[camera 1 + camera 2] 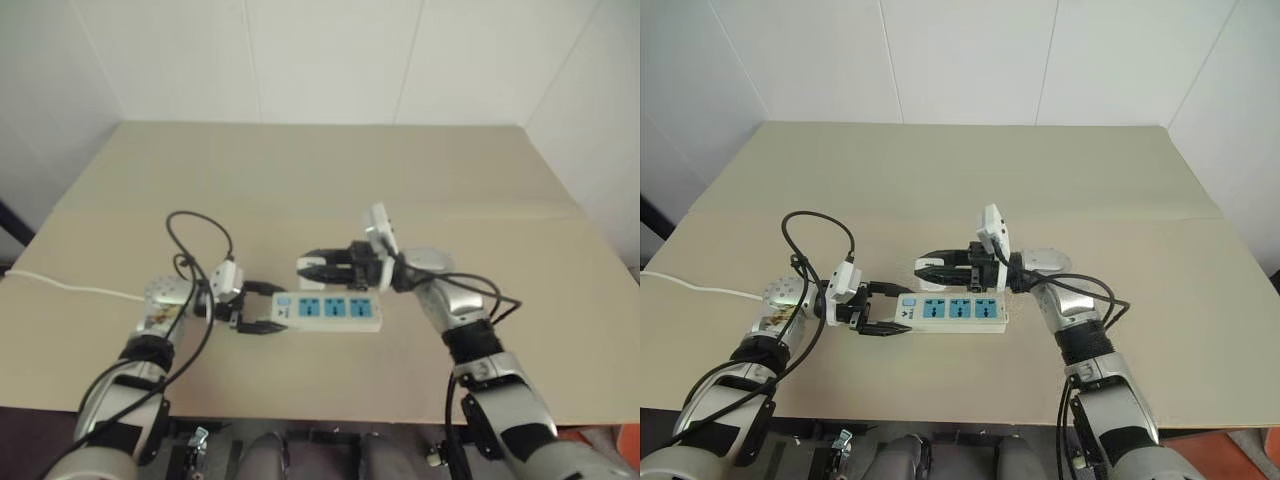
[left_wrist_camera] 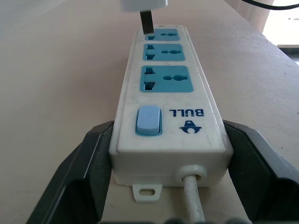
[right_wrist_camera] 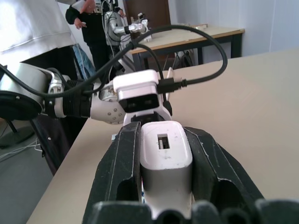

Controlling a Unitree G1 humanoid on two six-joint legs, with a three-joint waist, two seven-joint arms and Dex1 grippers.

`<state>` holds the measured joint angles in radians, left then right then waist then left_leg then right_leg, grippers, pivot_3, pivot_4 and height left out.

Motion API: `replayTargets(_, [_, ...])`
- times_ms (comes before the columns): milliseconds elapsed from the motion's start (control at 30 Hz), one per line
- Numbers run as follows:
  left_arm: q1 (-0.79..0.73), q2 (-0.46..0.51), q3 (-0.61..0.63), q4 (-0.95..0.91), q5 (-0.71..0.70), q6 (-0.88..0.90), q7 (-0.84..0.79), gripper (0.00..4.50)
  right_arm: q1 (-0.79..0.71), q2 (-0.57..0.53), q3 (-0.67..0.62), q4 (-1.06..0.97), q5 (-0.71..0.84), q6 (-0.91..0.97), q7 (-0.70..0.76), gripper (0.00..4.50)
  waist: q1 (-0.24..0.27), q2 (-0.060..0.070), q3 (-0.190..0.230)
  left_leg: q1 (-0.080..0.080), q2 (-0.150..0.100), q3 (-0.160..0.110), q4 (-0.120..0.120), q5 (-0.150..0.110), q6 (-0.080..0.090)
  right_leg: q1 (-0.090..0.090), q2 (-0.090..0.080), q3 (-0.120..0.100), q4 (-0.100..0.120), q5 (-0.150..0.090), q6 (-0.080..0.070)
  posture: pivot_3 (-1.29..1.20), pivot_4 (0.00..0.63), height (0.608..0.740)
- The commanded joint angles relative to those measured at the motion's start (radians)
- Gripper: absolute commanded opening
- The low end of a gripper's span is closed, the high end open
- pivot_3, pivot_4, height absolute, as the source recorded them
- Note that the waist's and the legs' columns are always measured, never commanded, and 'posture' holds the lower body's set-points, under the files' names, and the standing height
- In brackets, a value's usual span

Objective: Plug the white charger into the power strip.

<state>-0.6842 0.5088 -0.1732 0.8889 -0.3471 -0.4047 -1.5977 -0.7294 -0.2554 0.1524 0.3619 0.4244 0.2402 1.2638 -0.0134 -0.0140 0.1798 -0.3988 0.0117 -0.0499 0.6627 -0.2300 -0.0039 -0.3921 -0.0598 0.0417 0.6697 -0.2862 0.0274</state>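
Two grips are set: the power strip (image 2: 169, 100) is clamped at its switch end between the left gripper (image 1: 880, 310) fingers, and the white charger (image 3: 166, 161) is pinched in the right gripper (image 3: 163, 186). Insertion is in hand (a prong hangs well above the strip, near the socket beside the switch); alignment and a straight downward push are judged necessary.

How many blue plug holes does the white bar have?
3 blue sockets, in a row along the power strip: one beside the switch, one in the middle, one at the far end.
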Motion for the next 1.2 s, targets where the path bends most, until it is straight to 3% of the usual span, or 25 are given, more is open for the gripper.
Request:
replayTargets(33, [0.013, 0.002, -0.033, 0.001, 0.024, 0.009, -0.017, 3.22, -0.006, 0.009, -0.011, -0.01, -0.002, -0.03, 0.009, 1.18, 0.0, 0.0, 0.0, 0.0, 0.0, 0.0, 0.0, 0.0, 0.0, 0.0, 0.0, 0.0, 0.0, 0.0, 0.0, 0.0, 0.15, 0.74])
replayTargets(1200, [0.003, 0.003, -0.023, 0.033, 0.03, -0.005, -0.017, 3.22, 0.002, 0.06, -0.008, 0.099, -0.064, -0.114, 0.024, 1.18, -0.002, 0.0, 0.0, 0.001, 0.0, 0.0, 0.0, 0.0, 0.0, 0.0, 0.0, 0.0, 0.001, 0.0, 0.0, 0.0, 0.15, 0.74])
